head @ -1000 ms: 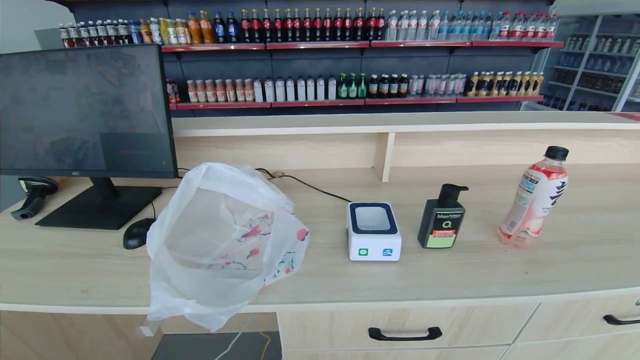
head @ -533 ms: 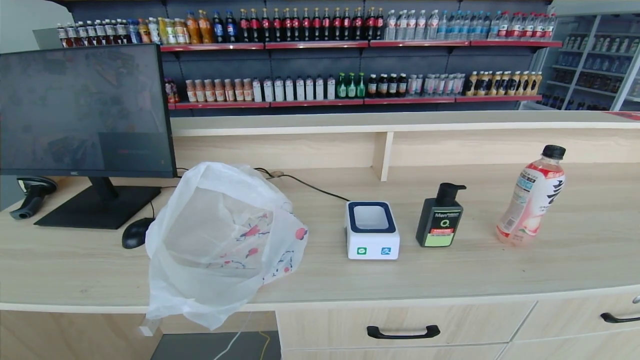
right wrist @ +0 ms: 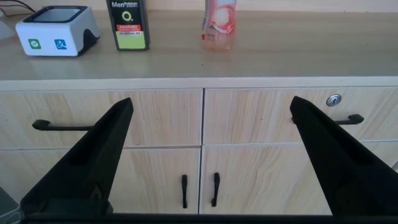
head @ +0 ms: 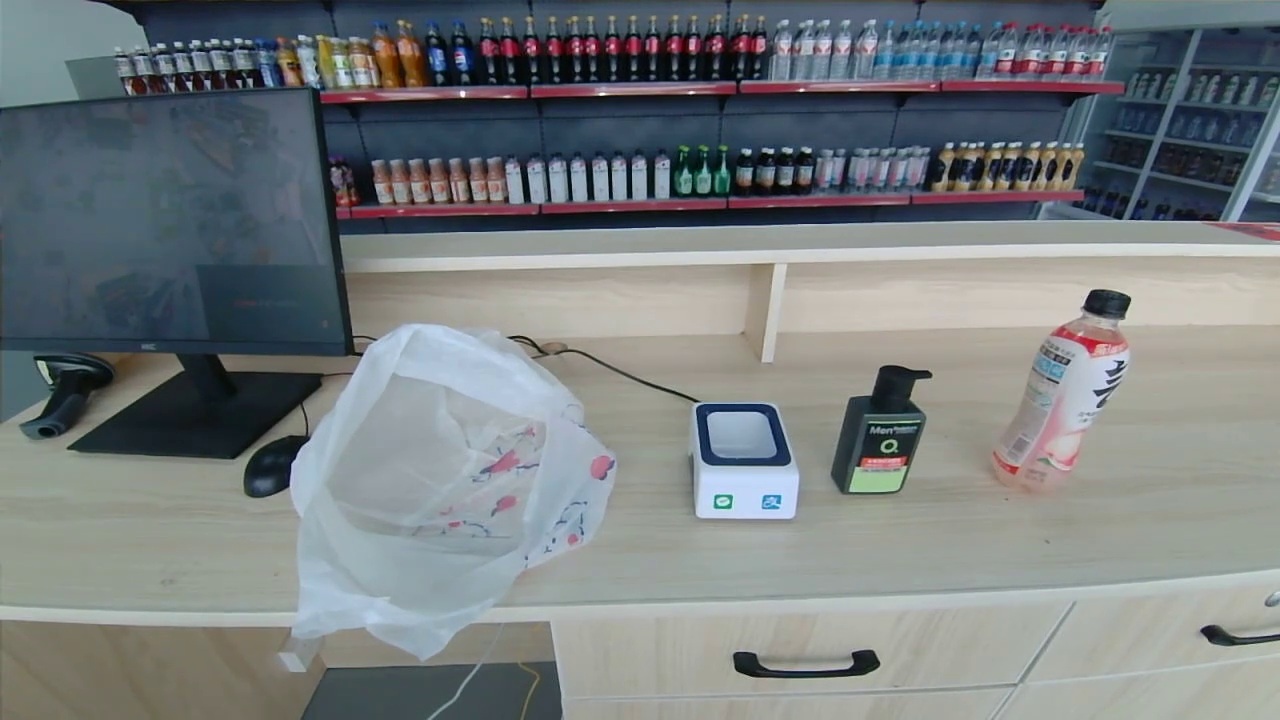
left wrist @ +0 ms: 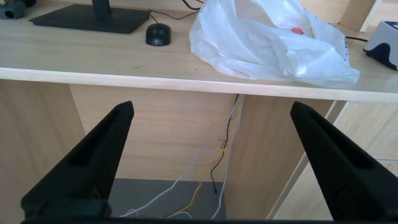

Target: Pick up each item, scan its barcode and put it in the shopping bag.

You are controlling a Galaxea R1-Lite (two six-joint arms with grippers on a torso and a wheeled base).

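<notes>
On the wooden counter (head: pixel 900 545) stand a dark green pump bottle (head: pixel 880 432) and, to its right, a pink drink bottle (head: pixel 1064 392) with a black cap. A white barcode scanner box (head: pixel 744 460) sits left of the pump bottle. A white plastic shopping bag (head: pixel 440 480) with red print slumps open at the counter's front left, hanging over the edge. My left gripper (left wrist: pixel 208 158) is open in front of the counter, above the level of its top. My right gripper (right wrist: pixel 208 158) is open, in front of the counter, above the level of its top, facing the scanner (right wrist: pixel 57 31), pump bottle (right wrist: pixel 129 25) and drink bottle (right wrist: pixel 219 23).
A monitor (head: pixel 170 225) on a stand, a black mouse (head: pixel 270 466) and a handheld scanner (head: pixel 62 392) occupy the counter's left. A cable (head: pixel 610 370) runs behind the bag. Drawers with black handles (head: pixel 805 664) lie below. Shelves of bottles (head: pixel 640 110) fill the back.
The whole head picture shifted slightly between one second ago and half a second ago, so the camera moved. The objects on the counter have kept their places.
</notes>
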